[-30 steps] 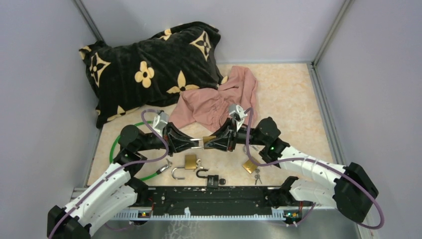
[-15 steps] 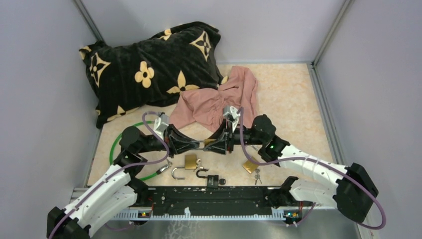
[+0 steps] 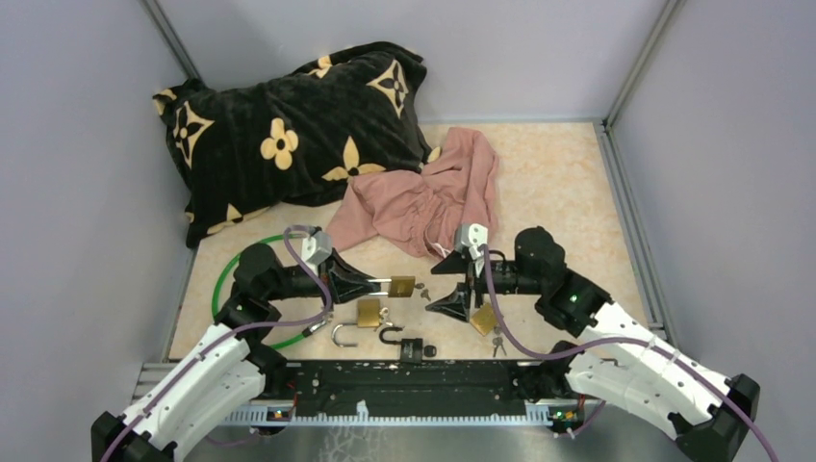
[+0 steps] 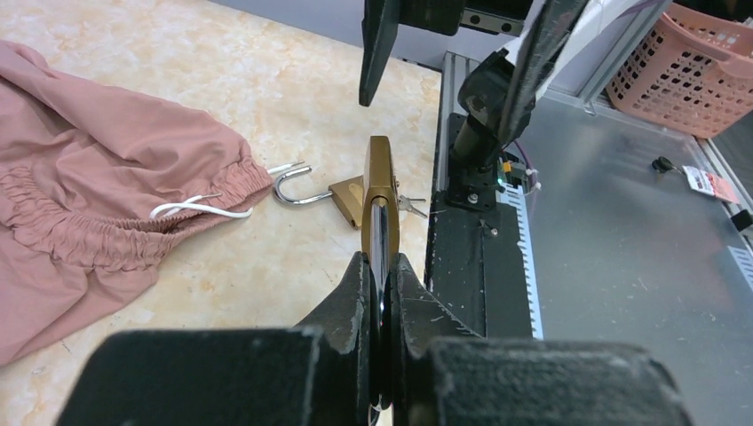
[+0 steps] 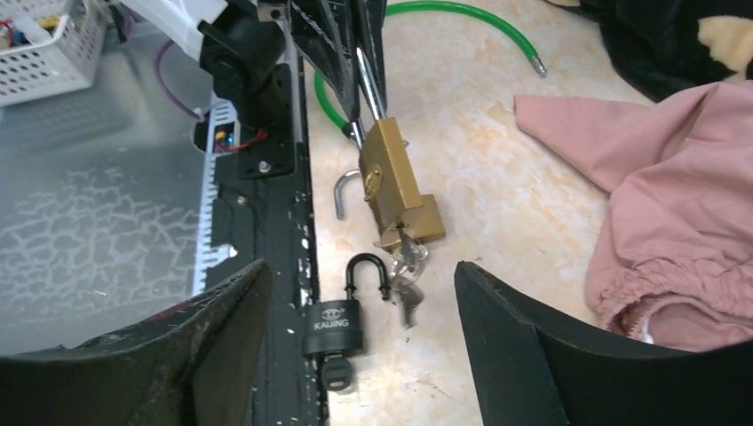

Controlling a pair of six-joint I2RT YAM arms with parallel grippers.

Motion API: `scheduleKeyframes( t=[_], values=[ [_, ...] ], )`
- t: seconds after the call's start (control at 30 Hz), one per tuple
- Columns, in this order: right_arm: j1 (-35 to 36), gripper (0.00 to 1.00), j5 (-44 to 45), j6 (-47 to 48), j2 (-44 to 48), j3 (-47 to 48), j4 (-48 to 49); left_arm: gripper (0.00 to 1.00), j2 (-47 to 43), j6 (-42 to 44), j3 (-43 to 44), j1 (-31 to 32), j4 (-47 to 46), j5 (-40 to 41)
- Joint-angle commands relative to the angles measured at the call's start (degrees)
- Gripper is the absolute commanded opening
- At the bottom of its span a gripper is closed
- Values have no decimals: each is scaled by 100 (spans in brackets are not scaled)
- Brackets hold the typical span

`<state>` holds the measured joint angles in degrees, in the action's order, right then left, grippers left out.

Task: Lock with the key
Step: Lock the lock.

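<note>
My left gripper [image 3: 373, 282] is shut on the steel shackle of a brass padlock [image 3: 401, 286], holding it out level above the table. The left wrist view shows this padlock [image 4: 380, 182] edge-on, its shackle pinched between the fingers [image 4: 355, 293]. A key [image 5: 401, 253] sticks in the base of the padlock [image 5: 391, 182], with the rest of the bunch dangling below. My right gripper [image 3: 452, 285] stands open a short way to the right, apart from the padlock and key. Nothing is between its fingers [image 5: 524, 346].
On the table lie a black padlock [image 5: 336, 319] with its key in, a brass padlock [image 3: 369, 311] with an open silver shackle [image 3: 344, 335] and a brass padlock [image 3: 484, 320] under the right gripper. A green cable [image 3: 223, 279], pink cloth [image 3: 423, 197] and black pillow [image 3: 289, 125] lie beyond.
The right gripper has opened, let go at the padlock's key end and drawn back to the right. The left gripper keeps the brass padlock and has lowered a little.
</note>
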<state>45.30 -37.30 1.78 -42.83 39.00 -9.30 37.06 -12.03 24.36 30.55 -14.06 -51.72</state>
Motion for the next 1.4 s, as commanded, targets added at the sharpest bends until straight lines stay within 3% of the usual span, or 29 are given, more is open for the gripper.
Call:
scheduleKeyframes(
  t=[0.0,0.3,0.53,0.77,0.9,1.17,1.37],
  values=[
    [-11,71,130,637,-227,49,157,0,-129,211,8,-6,-341,-281],
    [-12,50,-258,876,-1253,617,81,0,-157,252,-15,-6,-272,-348],
    [-5,46,-426,721,-1405,643,260,0,-151,228,-37,-6,-320,-390],
    [5,12,-459,843,-1544,755,-39,0,-158,245,-2,-12,-355,-388],
    [5,0,-463,973,-1572,837,-291,0,-192,385,48,-8,-190,-419],
    [-47,0,232,1629,-1504,1081,-1512,0,-294,1659,594,-164,1662,-374],
    [-547,0,1159,1765,-1164,1066,-2210,0,-400,2803,1050,-274,3019,112]
  ],
)
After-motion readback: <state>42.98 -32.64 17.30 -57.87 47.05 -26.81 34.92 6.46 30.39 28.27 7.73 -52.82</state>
